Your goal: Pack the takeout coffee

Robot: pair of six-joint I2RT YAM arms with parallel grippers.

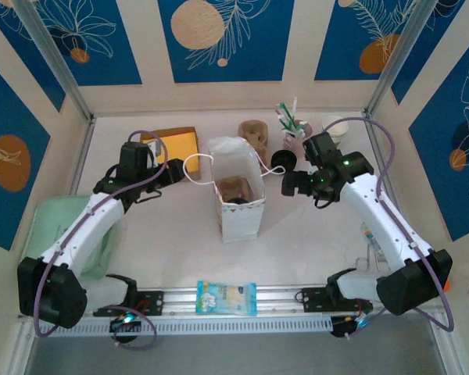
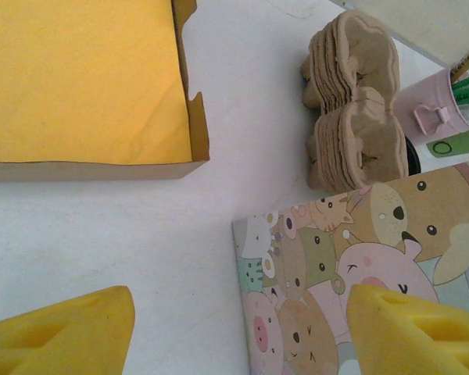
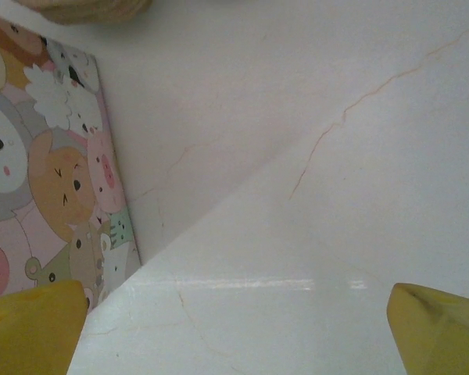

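Both grippers are held empty with fingers apart: the left gripper [image 1: 177,173] near the left side of the bag [image 1: 239,223], the right gripper [image 1: 288,184] near its right side. The cup [image 1: 335,125] is set upright farther back, beyond and right of the right gripper, which is judged the nearer.

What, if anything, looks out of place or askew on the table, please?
The blue packet lies on the metal rail at the near edge, apart from the other supplies. The paper bag stands upright; nothing looks spilled.
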